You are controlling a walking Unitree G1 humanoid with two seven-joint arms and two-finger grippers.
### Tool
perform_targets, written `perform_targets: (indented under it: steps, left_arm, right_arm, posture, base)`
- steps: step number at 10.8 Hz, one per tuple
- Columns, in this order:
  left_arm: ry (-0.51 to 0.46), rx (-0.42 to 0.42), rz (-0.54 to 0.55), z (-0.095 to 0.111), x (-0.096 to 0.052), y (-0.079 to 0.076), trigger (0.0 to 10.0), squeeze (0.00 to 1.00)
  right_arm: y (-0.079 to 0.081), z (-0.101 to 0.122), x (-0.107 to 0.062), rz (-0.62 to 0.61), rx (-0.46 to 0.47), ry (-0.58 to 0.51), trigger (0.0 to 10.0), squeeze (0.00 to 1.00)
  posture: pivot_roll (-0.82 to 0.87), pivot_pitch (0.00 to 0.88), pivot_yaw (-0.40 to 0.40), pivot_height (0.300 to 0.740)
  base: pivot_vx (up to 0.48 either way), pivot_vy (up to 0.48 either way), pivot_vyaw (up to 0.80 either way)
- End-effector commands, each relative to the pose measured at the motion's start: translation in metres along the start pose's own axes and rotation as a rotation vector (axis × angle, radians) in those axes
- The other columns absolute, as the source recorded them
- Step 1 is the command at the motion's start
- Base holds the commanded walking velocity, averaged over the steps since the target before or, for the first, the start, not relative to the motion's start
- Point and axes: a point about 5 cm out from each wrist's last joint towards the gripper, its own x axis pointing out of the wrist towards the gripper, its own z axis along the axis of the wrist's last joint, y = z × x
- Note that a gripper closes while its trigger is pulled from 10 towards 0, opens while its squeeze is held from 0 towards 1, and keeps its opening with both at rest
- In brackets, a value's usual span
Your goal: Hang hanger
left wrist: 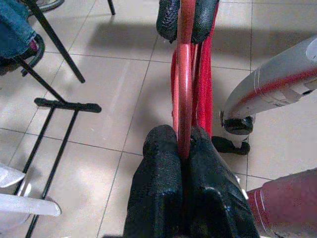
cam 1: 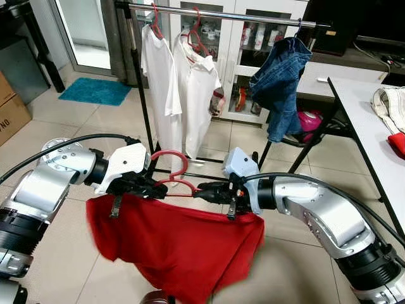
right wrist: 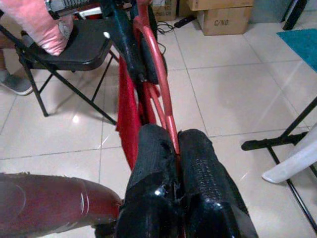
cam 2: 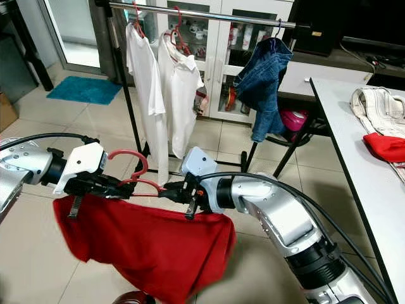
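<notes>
Pale glossy floor tiles (cam 1: 76, 120) run under a black garment rail (cam 1: 221, 12) carrying two white shirts (cam 1: 180, 88) and a blue denim garment (cam 1: 278, 82); a teal mat (cam 1: 95, 90) lies behind, and a white table (cam 1: 373, 139) stands to the right. In front of the rail, the red plastic hanger (cam 1: 171, 171) is held level, with a soft red garment (cam 1: 177, 244) draped below it. The left gripper (cam 1: 152, 187) and the right gripper (cam 1: 212, 190) each clamp the hanger's thin rod between textured black pads.

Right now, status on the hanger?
Left tool and right tool both shut on red hanger, red garment draped below. Rail ahead, not yet reached. White shirts and jeans already hanging there.
</notes>
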Motion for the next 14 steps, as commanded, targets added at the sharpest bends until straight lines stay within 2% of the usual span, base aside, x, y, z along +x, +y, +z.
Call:
perform_targets:
  steps: [1, 3, 4, 5, 7, 8, 9, 14]
  left_arm:
    - [-0.051, 0.067, -0.018, 0.016, 0.0033, 0.0017, 0.0, 0.0]
    - [-0.061, 0.062, -0.019, 0.0156, 0.0043, 0.0, 0.0, 0.0]
    - [-0.067, 0.066, -0.019, 0.0164, 0.0057, -0.0001, 0.0, 0.0]
    - [-0.076, 0.071, -0.021, 0.0179, 0.0071, -0.0001, 0.0, 0.0]
    - [-0.09, 0.077, -0.032, 0.021, 0.0108, -0.0006, 0.0, 0.0]
    - [-0.096, 0.079, -0.036, 0.0224, 0.0121, -0.0008, 0.0, 0.0]
    - [-0.098, 0.079, -0.032, 0.0226, 0.0112, -0.0005, 0.0, 0.0]
    - [-0.104, 0.088, 0.02, 0.0238, 0.0052, 0.0054, 0.0, 0.0]
  right_arm:
    - [0.0002, 0.0044, -0.0005, 0.004, -0.012, -0.025, 0.0, 0.0]
    - [0.0004, 0.003, -0.002, 0.01, -0.02, -0.013, 0.0, 0.0]
    - [0.0001, 0.0043, -0.0004, 0.009, -0.008, -0.024, 10.0, 0.0]
    - [-0.0001, 0.0056, 0.0007, 0.007, 0.01, -0.036, 10.0, 1.0]
    - [0.0008, 0.007, 0.0027, 0.004, 0.008, -0.04, 10.0, 1.0]
    - [0.0001, 0.0041, 0.0037, -0.004, 0.001, -0.02, 10.0, 0.0]
    - [0.0002, 0.0036, 0.0038, 0.0, 0.017, -0.026, 0.0, 0.0]
    - [0.0006, 0.0048, 0.0019, 0.017, 0.047, -0.057, 0.0, 0.0]
  posture:
    - [0.0, 0.0, -0.035, 0.74]
    - [0.0, 0.0, -0.04, 0.74]
    - [0.0, 0.0, -0.041, 0.74]
    - [0.0, 0.0, -0.041, 0.74]
    - [-0.01, 0.0, -0.043, 0.74]
    - [-0.01, 0.0, -0.043, 0.74]
    - [-0.01, 0.0, -0.046, 0.74]
    - [0.0, 0.0, -0.033, 0.74]
  base:
    - [0.0, 0.0, 0.0]
    - [0.0, 0.0, 0.0]
    - [0.0, 0.0, 0.0]
    - [0.0, 0.0, 0.0]
    - [0.0, 0.0, 0.0]
    - [0.0, 0.0, 0.0]
    - [0.0, 0.0, 0.0]
    - [0.0, 0.0, 0.0]
